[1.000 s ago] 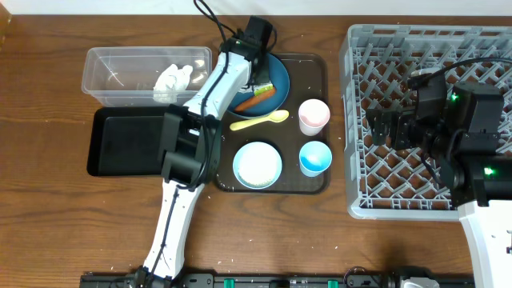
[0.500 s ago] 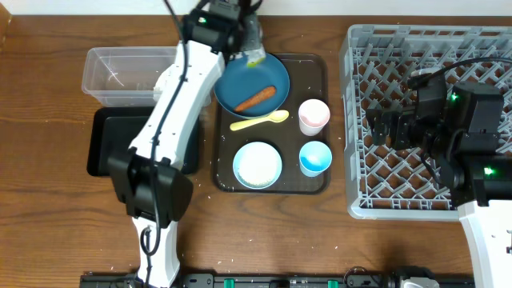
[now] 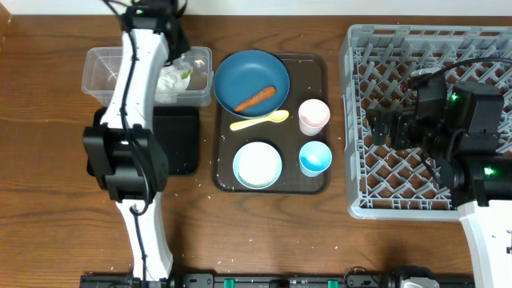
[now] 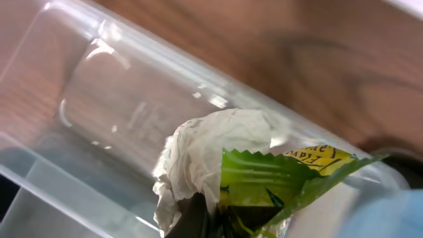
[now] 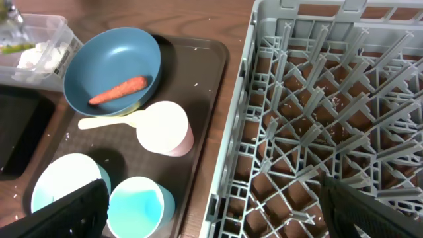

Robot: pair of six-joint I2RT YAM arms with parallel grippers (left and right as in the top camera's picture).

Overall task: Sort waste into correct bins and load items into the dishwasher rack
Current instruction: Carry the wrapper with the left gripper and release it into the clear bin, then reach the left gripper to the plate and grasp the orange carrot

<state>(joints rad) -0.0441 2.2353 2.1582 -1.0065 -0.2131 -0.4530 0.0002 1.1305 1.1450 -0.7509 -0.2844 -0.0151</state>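
On the table (image 3: 48, 200), two cups (image 3: 314, 117) (image 3: 315, 158); left gripper (image 3: 178, 58) pinches one wrapper (image 4: 284, 182), right gripper (image 3: 386, 128) gapes wide.

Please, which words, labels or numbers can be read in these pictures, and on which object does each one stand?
"Flavo..." (uncertain, and cut off): dark print on the yellow strip of the wrapper, in the left wrist view.
Other print on the green part of the wrapper: too blurred to read.
Overhead and right wrist views: no words, numbers or signs can be read there.
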